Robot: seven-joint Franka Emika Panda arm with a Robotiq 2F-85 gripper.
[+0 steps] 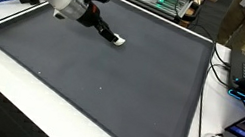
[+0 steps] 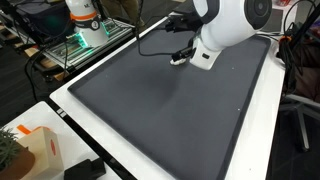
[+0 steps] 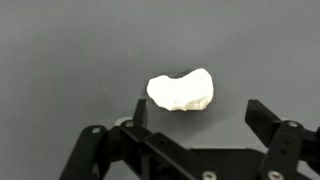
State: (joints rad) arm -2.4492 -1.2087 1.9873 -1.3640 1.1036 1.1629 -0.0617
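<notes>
Hovering with its 2 fingers spread wide and empty, the gripper (image 3: 197,110) sits over the white lump (image 3: 181,90) on the gray mat (image 3: 60,50); the lump lies between the tips (slightly off-centre), long axis running finger to finger.

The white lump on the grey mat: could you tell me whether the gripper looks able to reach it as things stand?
Probably yes: the gripper hangs open close over the white lump, which lies alone on the grey mat with nothing in between.
</notes>
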